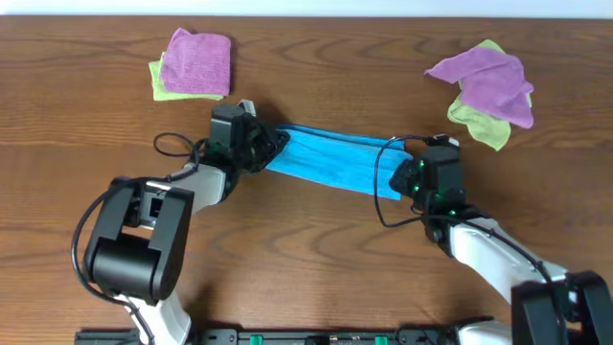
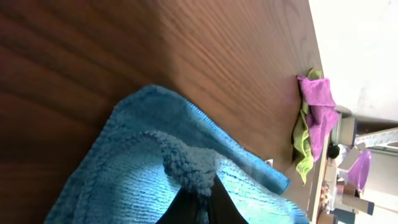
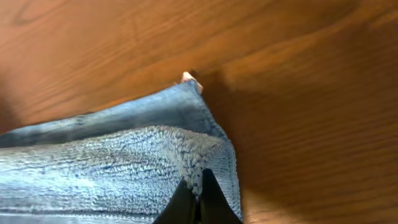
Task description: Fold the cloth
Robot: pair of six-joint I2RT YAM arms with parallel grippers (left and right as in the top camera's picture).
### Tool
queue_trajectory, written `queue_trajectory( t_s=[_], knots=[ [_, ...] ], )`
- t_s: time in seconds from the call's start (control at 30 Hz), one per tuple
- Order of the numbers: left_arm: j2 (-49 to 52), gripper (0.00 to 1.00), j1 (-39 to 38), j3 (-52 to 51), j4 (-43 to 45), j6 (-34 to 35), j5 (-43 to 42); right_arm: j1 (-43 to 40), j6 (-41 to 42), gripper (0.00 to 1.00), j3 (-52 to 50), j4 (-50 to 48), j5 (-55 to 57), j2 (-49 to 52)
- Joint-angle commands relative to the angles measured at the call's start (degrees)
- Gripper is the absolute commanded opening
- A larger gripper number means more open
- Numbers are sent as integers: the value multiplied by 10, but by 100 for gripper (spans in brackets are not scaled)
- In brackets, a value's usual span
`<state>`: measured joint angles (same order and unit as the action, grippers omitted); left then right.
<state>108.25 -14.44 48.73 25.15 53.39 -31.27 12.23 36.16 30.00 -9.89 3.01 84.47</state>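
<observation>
The sky-blue cloth (image 1: 330, 158) is stretched as a folded band between my two grippers at the table's middle. My left gripper (image 1: 273, 144) is shut on its left end; in the left wrist view the cloth (image 2: 124, 180) bunches between the dark fingertips (image 2: 205, 190). My right gripper (image 1: 400, 177) is shut on its right end; in the right wrist view the cloth (image 3: 93, 168) is pinched between the fingertips (image 3: 198, 186), and a small white tag (image 3: 188, 77) shows at its far corner.
A purple cloth on a light green one (image 1: 194, 63) lies at the back left. Another purple and green pile (image 1: 484, 91) lies at the back right, also in the left wrist view (image 2: 314, 118). Brown wooden table (image 1: 316, 259).
</observation>
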Motion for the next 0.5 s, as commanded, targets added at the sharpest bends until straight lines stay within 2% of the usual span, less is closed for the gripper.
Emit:
queue_trajectory(
  t_s=[0.0, 0.3, 0.4, 0.47],
  knots=[
    [5, 6, 9, 11, -5, -24, 53, -6, -16, 1, 4, 0, 62, 22],
    [5, 6, 9, 11, -42, -49, 76, -6, -37, 2, 4, -20, 67, 40],
    [5, 20, 9, 11, -49, -57, 75, -5, -37, 11, 4, -25, 67, 40],
    [5, 33, 9, 11, -52, -58, 77, -5, -37, 23, 4, -25, 66, 40]
  ],
)
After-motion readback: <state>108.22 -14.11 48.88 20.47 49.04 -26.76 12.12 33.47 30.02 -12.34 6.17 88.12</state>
